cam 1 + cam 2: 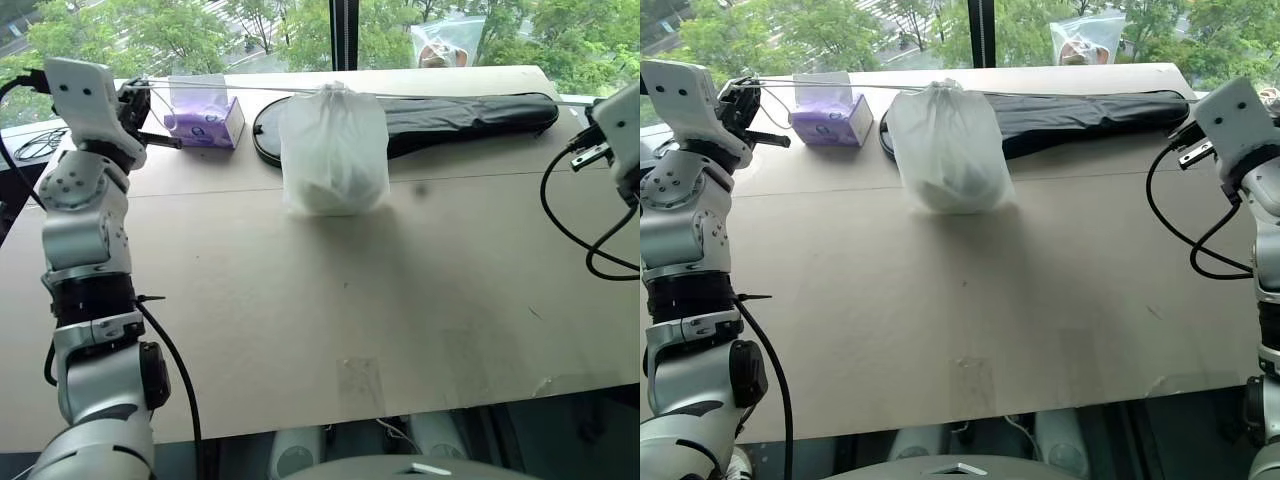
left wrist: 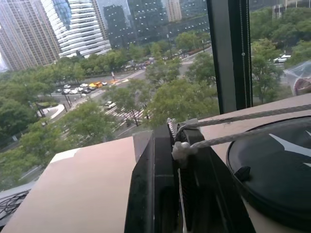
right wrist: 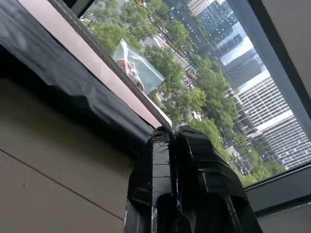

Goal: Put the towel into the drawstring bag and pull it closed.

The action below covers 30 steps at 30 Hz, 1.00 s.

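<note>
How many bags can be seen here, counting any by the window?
2. A white drawstring bag hangs mid-table from cords; a clear plastic bag sits at the far edge by the window. Others may be hidden.

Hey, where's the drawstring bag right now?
In the left eye view the drawstring bag hangs upright at the table's far middle, in front of the black racket cover, right of the purple tissue box.

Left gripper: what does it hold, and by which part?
The left gripper is shut on the drawstring bag's cord, pinching it at its knotted end.
</note>
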{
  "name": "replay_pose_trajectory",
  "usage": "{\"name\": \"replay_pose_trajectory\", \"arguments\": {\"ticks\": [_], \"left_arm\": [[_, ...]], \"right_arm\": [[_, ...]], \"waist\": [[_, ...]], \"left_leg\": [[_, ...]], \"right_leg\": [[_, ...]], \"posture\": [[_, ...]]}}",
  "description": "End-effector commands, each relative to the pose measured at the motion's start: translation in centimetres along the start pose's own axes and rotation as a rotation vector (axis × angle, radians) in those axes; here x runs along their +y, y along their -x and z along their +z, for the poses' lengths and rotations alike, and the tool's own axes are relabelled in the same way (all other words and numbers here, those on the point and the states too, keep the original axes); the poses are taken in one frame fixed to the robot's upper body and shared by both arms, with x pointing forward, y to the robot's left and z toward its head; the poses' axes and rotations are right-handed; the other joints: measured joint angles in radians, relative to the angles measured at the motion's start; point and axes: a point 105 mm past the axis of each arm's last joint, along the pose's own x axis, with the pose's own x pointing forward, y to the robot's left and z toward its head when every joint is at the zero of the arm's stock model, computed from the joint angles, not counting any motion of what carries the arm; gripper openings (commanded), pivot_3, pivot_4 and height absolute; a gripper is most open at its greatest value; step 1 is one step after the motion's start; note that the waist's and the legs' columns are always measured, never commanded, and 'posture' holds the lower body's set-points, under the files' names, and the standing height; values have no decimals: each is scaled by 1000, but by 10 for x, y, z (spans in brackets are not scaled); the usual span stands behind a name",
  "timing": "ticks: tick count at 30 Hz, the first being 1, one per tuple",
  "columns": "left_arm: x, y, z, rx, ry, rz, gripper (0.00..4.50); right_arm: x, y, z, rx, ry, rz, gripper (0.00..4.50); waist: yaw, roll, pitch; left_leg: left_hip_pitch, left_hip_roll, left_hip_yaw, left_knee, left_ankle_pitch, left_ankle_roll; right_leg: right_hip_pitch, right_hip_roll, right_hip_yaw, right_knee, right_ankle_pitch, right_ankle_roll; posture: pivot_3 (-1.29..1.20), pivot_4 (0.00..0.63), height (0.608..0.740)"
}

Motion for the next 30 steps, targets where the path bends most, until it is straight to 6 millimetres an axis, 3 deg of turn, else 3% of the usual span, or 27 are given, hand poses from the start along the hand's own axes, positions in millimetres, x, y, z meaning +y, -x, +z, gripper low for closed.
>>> {"name": "replay_pose_trajectory", "arguments": {"ticks": [1, 2, 4, 6, 9, 11, 17, 19, 22, 25, 27, 29, 30], "left_arm": [[34, -2, 17, -54, 23, 96, 47], [26, -4, 15, -46, 49, 36, 47], [-18, 1, -2, 31, 116, -234, 47], [-60, 21, -16, 108, 155, -487, 47], [-107, 61, -36, 243, 257, -759, 47], [-125, 76, -53, 313, 327, -812, 47], [-152, 91, -83, 409, 369, -869, 47], [-159, 102, -89, 424, 370, -948, 0], [-157, 115, -89, 441, 360, -1034, 881], [-148, 122, -91, 443, 316, -1038, 2481], [-136, 139, -93, 457, 252, -1051, 3469], [-127, 154, -92, 462, 233, -1037, 4459], [-122, 160, -91, 455, 202, -1019, 4486]], "right_arm": [[-55, 32, -11, 56, -95, -169, 0], [-49, 35, -7, 25, -141, -137, 0], [-14, 47, 3, -35, -265, 64, 0], [27, 67, 14, -76, -365, 306, 0], [82, 93, 24, -57, -492, 578, 0], [116, 99, 18, -9, -491, 667, 0], [162, 68, -10, 68, -391, 687, 0], [175, 58, -16, 58, -375, 738, 744], [188, 59, -21, 38, -360, 826, 1887], [184, 62, -24, 17, -363, 837, 3497], [179, 78, -25, -4, -418, 862, 4482], [176, 96, -27, -5, -458, 883, 4500], [175, 106, -29, 1, -461, 881, 4500]], "waist": [[-3, 0, 0], [-5, -1, 0], [-8, -1, -1], [-11, -1, -1], [-12, 0, 0], [-10, -1, 0], [-9, -2, -1], [-10, -1, -1], [-8, -1, -1], [-6, -1, -1], [-5, -1, -1], [-5, -1, -1], [-5, -1, -1]], "left_leg": [[0, 0, -1, 1, 0, 0], [1, 0, -1, 1, 0, -1], [2, 1, -1, 3, 0, -1], [6, 0, 0, 2, 0, -1], [15, 1, 1, -2, 0, 0], [15, 1, -1, -1, 0, 0], [16, 1, -6, 6, -3, 4], [15, 1, -6, 10, -3, 4], [14, 1, -6, 10, -3, 5], [13, 2, -7, 8, -3, 5], [13, 2, -7, 7, -1, 1], [13, 1, -6, 3, -3, 1], [14, 1, -5, 3, -3, 1]], "right_leg": [[0, 1, -1, 1, 0, 0], [0, 2, -1, 2, 0, 0], [2, 3, -1, 3, -1, 2], [5, 3, 0, 4, -2, 2], [13, 1, 4, 2, -2, 3], [13, 0, 4, 3, -3, 3], [17, -1, -1, 4, -2, 0], [16, -2, -1, 6, -3, -1], [16, -1, -1, 6, -2, 1], [15, 0, -1, 7, -2, 0], [15, 0, -1, 6, -2, 0], [15, -2, 0, 2, -2, 0], [16, -2, 0, 1, -2, 0]], "posture": [[0, 150, 740], [0, 150, 740], [0, 150, 740], [0, 150, 740], [0, 150, 740], [0, 150, 740], [0, 150, 740], [0, 150, 740], [0, 150, 740], [0, 150, 740], [0, 150, 740], [0, 150, 740], [0, 150, 740]]}}
